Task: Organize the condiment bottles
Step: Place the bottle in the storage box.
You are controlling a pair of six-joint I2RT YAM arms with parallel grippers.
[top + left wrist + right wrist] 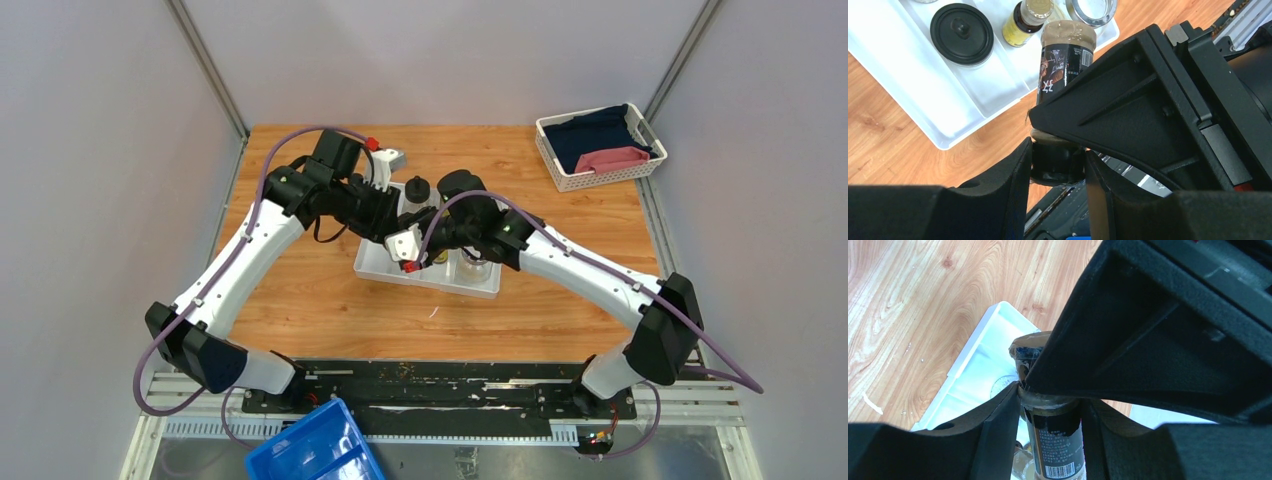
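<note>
Dark-labelled bottle (1064, 60) at centre frame in the left wrist view, above the white tray (943, 132) edge and counter (878, 145). Left tool (1057, 162) clamps its lower end; right tool (1048, 412) also grips it.

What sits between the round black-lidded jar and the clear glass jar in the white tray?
A slim yellow-labelled bottle with a dark neck; left wrist view.

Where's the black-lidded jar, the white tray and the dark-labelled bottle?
Black-lidded clear round jar (962, 33), left wrist view, lid centre.
White plastic divided tray (963, 95), left wrist view, bare floor.
Dark-labelled cylindrical bottle (1060, 62), left wrist view, label.
</note>
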